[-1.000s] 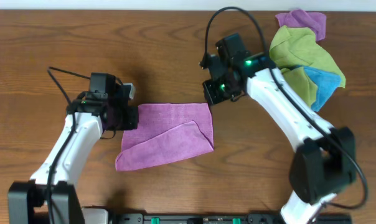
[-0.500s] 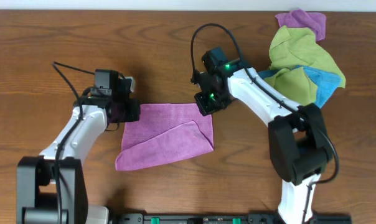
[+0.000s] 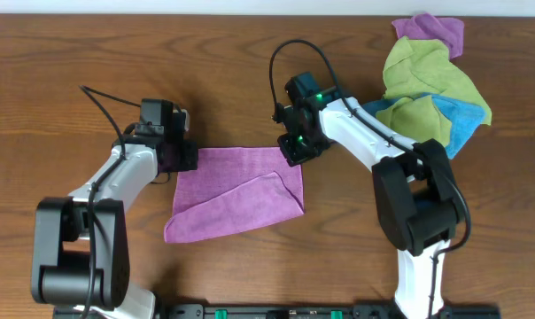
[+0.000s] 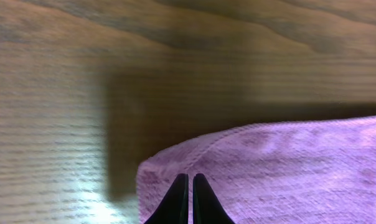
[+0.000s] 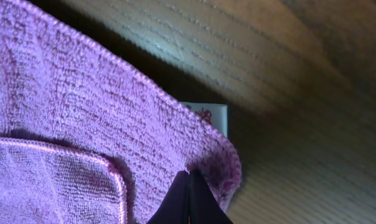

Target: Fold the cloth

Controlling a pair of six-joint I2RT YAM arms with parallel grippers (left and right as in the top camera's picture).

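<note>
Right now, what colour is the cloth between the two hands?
The cloth is plain lilac-purple; the right wrist view shows it best.

Overhead looks down; wrist cameras hug cloth [image 3: 232, 177] corners.

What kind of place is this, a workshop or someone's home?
Most likely a robotics lab bench: a white left arm and right arm work at a wooden table, pinching a purple cloth, with other cloths heaped in the corner.
</note>
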